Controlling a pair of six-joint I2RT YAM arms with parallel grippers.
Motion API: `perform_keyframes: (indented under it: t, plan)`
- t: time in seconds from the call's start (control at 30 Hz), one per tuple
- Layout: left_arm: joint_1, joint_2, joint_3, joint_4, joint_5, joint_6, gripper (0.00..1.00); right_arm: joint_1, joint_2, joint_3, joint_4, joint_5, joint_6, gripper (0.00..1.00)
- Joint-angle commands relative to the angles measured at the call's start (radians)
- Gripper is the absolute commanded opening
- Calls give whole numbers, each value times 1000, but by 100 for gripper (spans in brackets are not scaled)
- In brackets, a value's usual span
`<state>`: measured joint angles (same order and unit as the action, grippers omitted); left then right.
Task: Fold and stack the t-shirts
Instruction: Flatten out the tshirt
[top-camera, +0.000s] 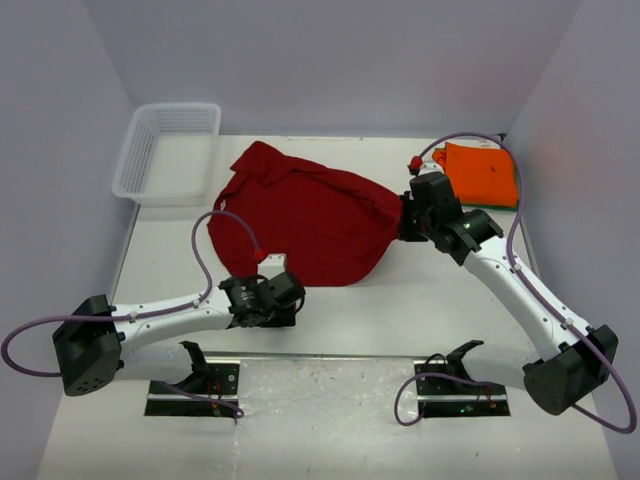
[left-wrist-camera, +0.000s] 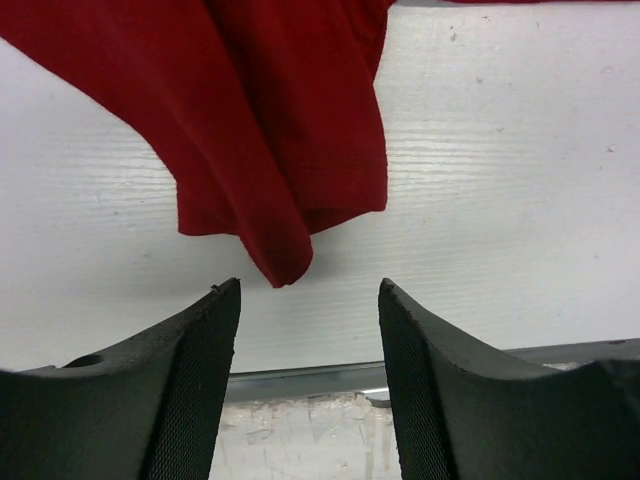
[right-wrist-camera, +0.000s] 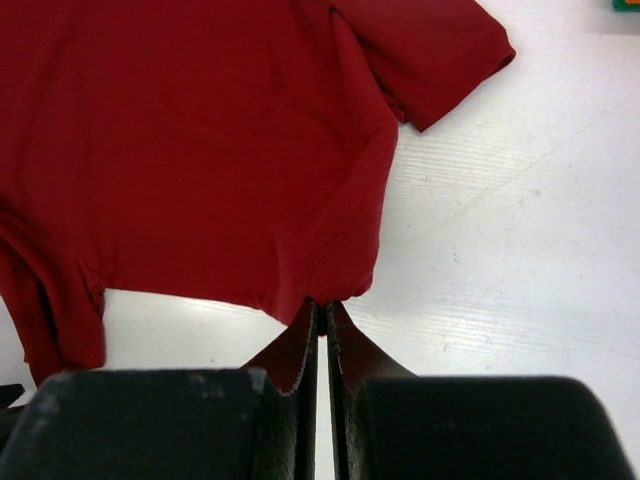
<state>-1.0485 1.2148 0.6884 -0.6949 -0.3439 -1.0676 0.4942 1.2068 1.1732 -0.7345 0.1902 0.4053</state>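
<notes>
The red shirt (top-camera: 300, 215) is plain and dark. The orange shirt (top-camera: 482, 172) beyond the black right hand (top-camera: 406, 216) is bright. Basket (top-camera: 138, 160) and worktop (top-camera: 420, 295) are white.

Only an edge of the green shirt (top-camera: 495, 206) shows; the rest hides under the orange shirt (top-camera: 480, 170). Both wrist views cut off the red shirt (left-wrist-camera: 270, 100) at the top.

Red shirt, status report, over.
Left hand open, near corner of red shirt. Right hand shut on its edge. Shirt bunched, not folded. Orange shirt far right, apart.
</notes>
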Motion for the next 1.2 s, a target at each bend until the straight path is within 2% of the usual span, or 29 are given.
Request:
perform_keyframes:
  t: [0.0, 0.2, 0.37, 0.53, 0.73, 0.9, 1.03, 1.17]
  plan:
    - [-5, 14, -15, 86, 11, -41, 60, -3, -15, -6, 44, -15, -14, 0]
    - [-4, 72, -9, 71, -36, -54, 59, -2, -32, -14, 40, -14, -13, 0]
    - [8, 61, -15, 52, -84, -83, 55, -2, -44, -26, 38, -9, -13, 0]
    - [21, 58, -23, 46, -95, -92, 42, -2, -43, -29, 37, -12, -13, 0]
    - [27, 60, -32, 40, -95, -97, 33, -2, -50, -26, 35, -8, -10, 0]
    - [35, 60, -38, 40, -90, -101, 9, -3, -41, -21, 29, -9, -10, 0]
    - [36, 58, -40, 29, -95, -111, 0, -2, -38, -23, 35, -11, -10, 0]
    - [30, 26, -3, -3, -104, -101, 0, -3, -29, -20, 29, 2, -6, 0]
